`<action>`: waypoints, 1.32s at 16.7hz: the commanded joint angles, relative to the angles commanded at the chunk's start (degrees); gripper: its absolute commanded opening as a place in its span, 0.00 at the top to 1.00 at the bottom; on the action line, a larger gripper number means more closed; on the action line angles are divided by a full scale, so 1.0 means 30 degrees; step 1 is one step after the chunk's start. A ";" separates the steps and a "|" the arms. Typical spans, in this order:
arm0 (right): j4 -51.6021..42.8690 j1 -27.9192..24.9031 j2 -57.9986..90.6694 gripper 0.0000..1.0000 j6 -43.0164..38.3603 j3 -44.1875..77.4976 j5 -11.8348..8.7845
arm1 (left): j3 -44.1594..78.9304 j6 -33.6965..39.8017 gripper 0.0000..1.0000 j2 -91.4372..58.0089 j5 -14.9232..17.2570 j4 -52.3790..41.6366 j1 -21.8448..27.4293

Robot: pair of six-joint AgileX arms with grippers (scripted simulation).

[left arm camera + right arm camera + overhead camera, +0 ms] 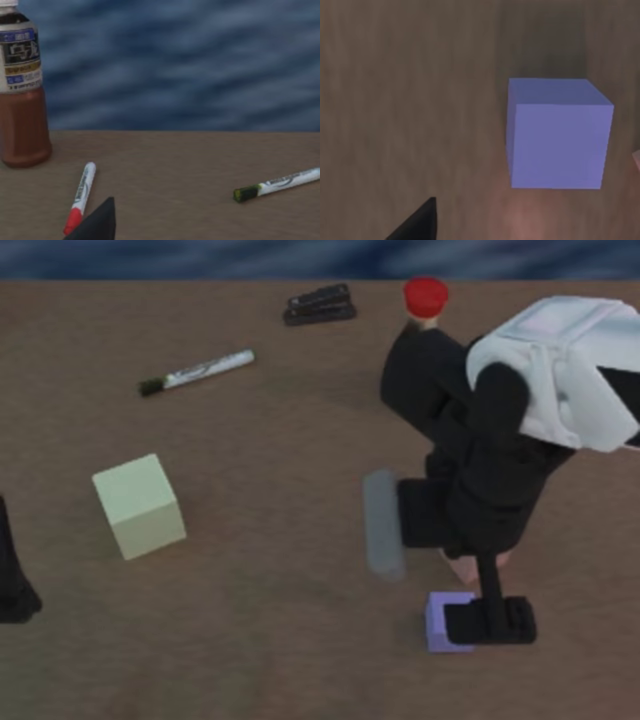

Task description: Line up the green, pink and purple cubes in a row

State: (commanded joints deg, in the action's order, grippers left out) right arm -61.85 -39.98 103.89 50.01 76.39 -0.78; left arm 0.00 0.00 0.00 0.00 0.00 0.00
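Note:
The pale green cube (140, 505) stands alone on the left half of the table. The small purple cube (440, 621) rests on the table at the front right, and in the right wrist view the purple cube (557, 135) fills the frame's right side. My right gripper (490, 622) hovers open over that cube's right part, with one dark fingertip (420, 222) showing and nothing between the fingers. The pink cube (458, 566) is mostly hidden under the right arm; only a sliver shows, just behind the purple cube. My left gripper (14, 585) is parked open at the left edge.
A green-capped marker (197, 371), a black stapler (320, 304) and a red-capped bottle (426, 297) lie along the back. A grey bar (383, 523) sits left of the right arm. The left wrist view shows a brown bottle (20, 100) and a red marker (80, 197).

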 joint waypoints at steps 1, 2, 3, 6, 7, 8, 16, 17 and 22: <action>-0.0007 0.0009 0.0020 0.00 -0.0043 0.0023 0.0002 | 0.0000 0.0000 0.00 0.0000 0.0000 0.0000 0.0000; -0.0038 0.0062 0.0114 0.00 -0.0266 0.0133 0.0010 | 0.0000 0.0000 0.00 0.0000 0.0000 0.0000 0.0000; -0.0088 0.0171 0.0279 0.00 -0.0701 0.0332 0.0026 | 0.0000 0.0000 0.00 0.0000 0.0000 0.0000 0.0000; -0.0308 0.0784 0.1029 0.00 -0.3123 0.1229 0.0090 | 0.0000 0.0000 0.00 0.0000 0.0000 0.0000 0.0000; -0.0399 0.1059 0.1337 0.00 -0.4244 0.1577 0.0108 | 0.0000 0.0000 0.00 0.0000 0.0000 0.0000 0.0000; -0.0500 0.1352 0.1668 0.00 -0.5528 0.1930 0.0121 | 0.0000 0.0000 0.00 0.0000 0.0000 0.0000 0.0000; -0.1044 0.3548 0.3852 0.00 -1.5395 0.4469 0.0253 | 0.0000 0.0000 0.00 0.0000 0.0000 0.0000 0.0000; -0.1025 0.3712 0.3916 0.00 -1.5868 0.4620 0.0273 | 0.0000 0.0000 0.00 0.0000 0.0000 0.0000 0.0000; -0.0992 0.3746 0.3866 0.00 -1.6194 0.4667 0.0282 | 0.0000 0.0000 0.00 0.0000 0.0000 0.0000 0.0000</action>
State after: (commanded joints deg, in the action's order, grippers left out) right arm -64.82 -28.74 115.49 1.43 90.39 0.07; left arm 0.00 0.00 0.00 0.00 0.00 0.00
